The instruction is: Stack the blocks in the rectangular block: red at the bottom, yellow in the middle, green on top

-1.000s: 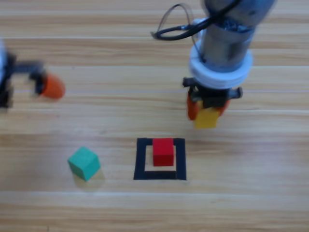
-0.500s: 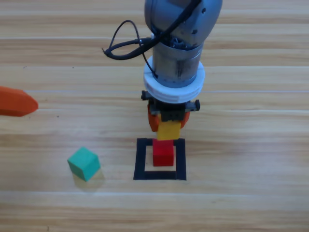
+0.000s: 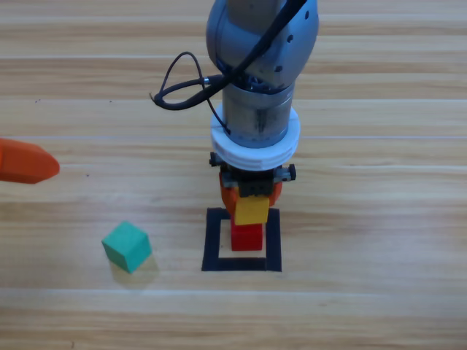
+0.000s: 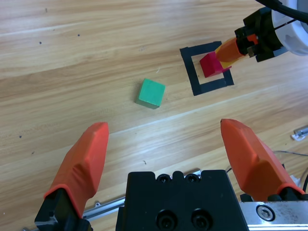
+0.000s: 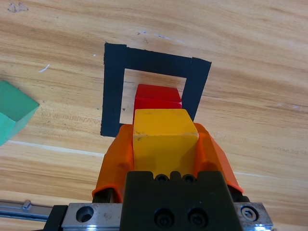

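The red cube (image 3: pixel 246 238) sits inside the black tape square (image 3: pixel 213 240), also seen as the red cube (image 5: pixel 158 98) in the tape square (image 5: pixel 113 91) and red cube (image 4: pixel 210 65). My right gripper (image 3: pixel 252 198) is shut on the yellow cube (image 3: pixel 252 210), held just above the red one; the wrist view shows the yellow cube (image 5: pixel 163 137) between the orange jaws. The teal-green cube (image 3: pixel 127 246) lies on the table left of the square, green cube (image 4: pixel 150 93), green cube (image 5: pixel 12 113). My left gripper (image 4: pixel 166 154) is open at the left edge, one orange finger (image 3: pixel 25 162) showing.
The right arm's grey body and black cable (image 3: pixel 182 91) stand over the table's middle, behind the square. Bare wooden table (image 3: pixel 379 240) spreads to the right of the square and along the front.
The right gripper has carried the yellow cube left and down, from right of the square to just over the red cube. The left gripper stays at the left edge.
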